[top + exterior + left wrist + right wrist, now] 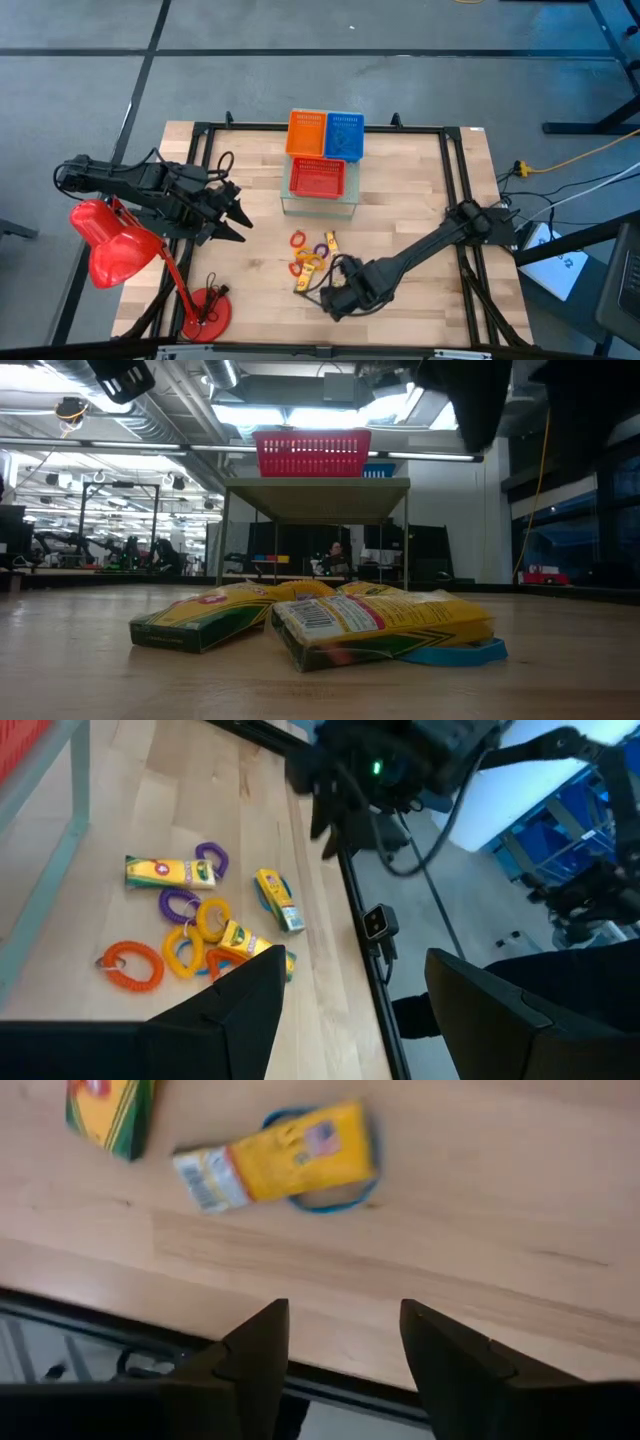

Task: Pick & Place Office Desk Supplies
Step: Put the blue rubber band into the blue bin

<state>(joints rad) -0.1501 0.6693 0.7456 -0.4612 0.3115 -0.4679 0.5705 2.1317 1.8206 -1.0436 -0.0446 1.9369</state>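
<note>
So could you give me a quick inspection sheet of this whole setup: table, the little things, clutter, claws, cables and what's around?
Surface: wooden table, bare wood around the items.
Job's things: small yellow crayon boxes and coiled loops, orange, purple, yellow and blue, clustered near the front middle; one box lies on a blue loop.
Clutter: red desk lamp at the front left; orange basket, blue basket and red basket at the back middle.
Claws: left claw open, above the table's left side, holding nothing; right claw open, low at the front edge beside the cluster, holding nothing.
Cables: yellow cable on the floor, right.
Surroundings: grey floor; workshop room behind.
</note>
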